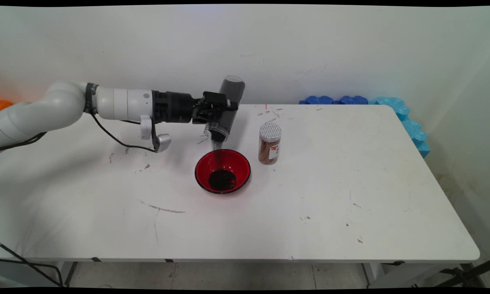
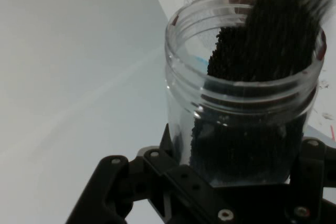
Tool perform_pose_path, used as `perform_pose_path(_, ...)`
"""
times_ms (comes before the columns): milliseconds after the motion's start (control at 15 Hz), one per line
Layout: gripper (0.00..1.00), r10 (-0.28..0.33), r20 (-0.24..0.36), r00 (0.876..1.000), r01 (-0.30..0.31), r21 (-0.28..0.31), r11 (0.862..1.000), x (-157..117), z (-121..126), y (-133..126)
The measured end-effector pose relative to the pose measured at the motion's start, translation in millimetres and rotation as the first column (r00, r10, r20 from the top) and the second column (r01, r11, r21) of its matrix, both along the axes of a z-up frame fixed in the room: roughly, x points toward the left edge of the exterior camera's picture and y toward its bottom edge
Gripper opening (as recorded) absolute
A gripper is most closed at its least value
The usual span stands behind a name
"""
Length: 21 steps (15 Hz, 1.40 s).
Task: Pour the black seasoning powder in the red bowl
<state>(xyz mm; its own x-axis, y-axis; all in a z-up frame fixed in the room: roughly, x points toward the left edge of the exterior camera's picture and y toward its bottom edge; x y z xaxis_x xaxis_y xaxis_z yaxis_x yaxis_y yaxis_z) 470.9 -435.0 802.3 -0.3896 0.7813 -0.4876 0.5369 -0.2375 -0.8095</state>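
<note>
Jar (image 1: 227,107) of dark grains clamped in gripper (image 1: 220,108), tipped mouth-down, pouring straight into red bowl (image 1: 222,170) directly below on bench (image 1: 330,183).

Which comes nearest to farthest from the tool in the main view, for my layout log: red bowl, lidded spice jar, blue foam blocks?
1. Red bowl, just below the tool, which grips the tilted clear jar.
2. Lidded spice jar, standing to the bowl's right.
3. Blue foam blocks, along the table's far right edge.
</note>
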Motion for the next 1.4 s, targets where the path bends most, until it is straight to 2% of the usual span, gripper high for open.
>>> perform_pose_path(1400,0.0,-0.012,0.017,1.0,0.012,-0.025,1.0,-4.9,-0.5,-1.9)
